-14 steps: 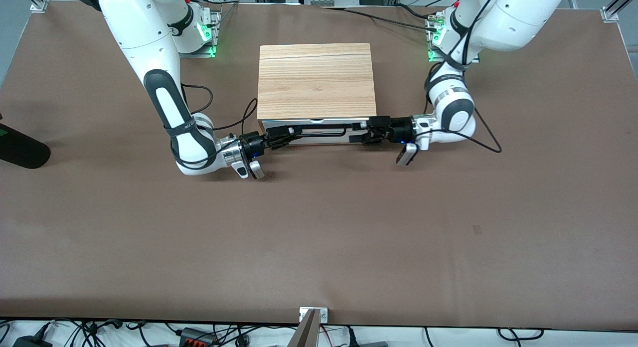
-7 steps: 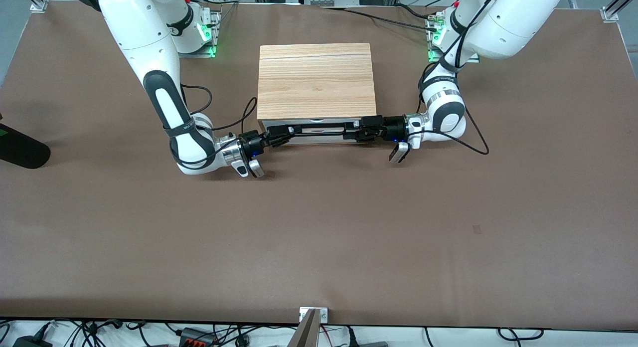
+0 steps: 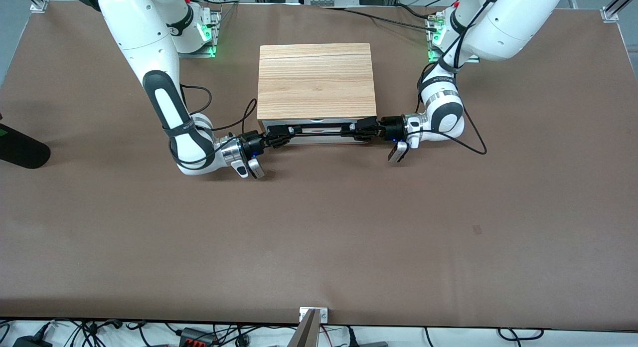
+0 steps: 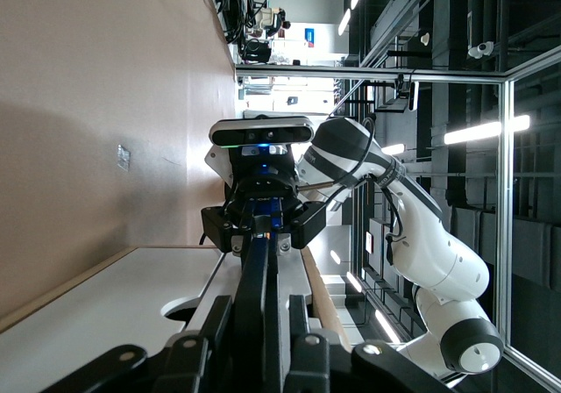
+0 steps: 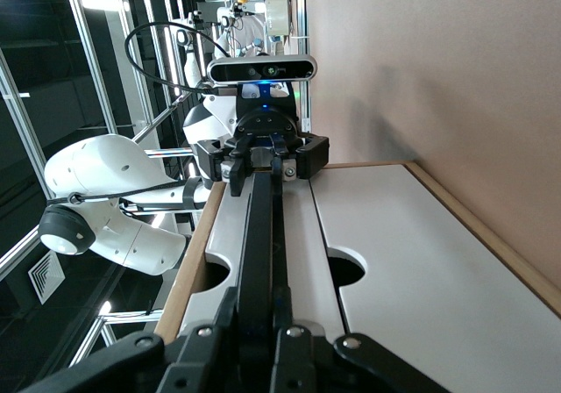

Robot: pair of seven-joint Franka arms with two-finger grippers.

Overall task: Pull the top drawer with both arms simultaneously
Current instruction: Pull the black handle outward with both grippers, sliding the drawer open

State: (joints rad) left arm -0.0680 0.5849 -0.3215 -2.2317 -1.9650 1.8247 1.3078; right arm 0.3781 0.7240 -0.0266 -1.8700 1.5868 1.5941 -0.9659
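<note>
The top drawer (image 3: 329, 123) is a white front under the cabinet's wood top (image 3: 317, 80), and it looks closed. Its long black bar handle (image 3: 321, 129) runs across the front. My right gripper (image 3: 282, 133) is shut on the handle's end toward the right arm; in the right wrist view (image 5: 263, 303) both fingers press the bar (image 5: 260, 226). My left gripper (image 3: 360, 129) straddles the other end. In the left wrist view (image 4: 261, 312) the bar (image 4: 254, 279) lies between the fingers, with a thin gap at one finger (image 4: 299, 316). The drawer's inside is hidden.
The plain white lower drawer front (image 3: 319, 140) sits below the handle, just above the brown table (image 3: 319, 227). Both arms' elbows and cables are held above the table on either side of the cabinet. A dark object (image 3: 20, 148) lies at the table's edge on the right arm's side.
My left gripper has slid along the handle toward the right arm's end, and its fingers have narrowed round the bar. The right arm and the drawer have not moved.
</note>
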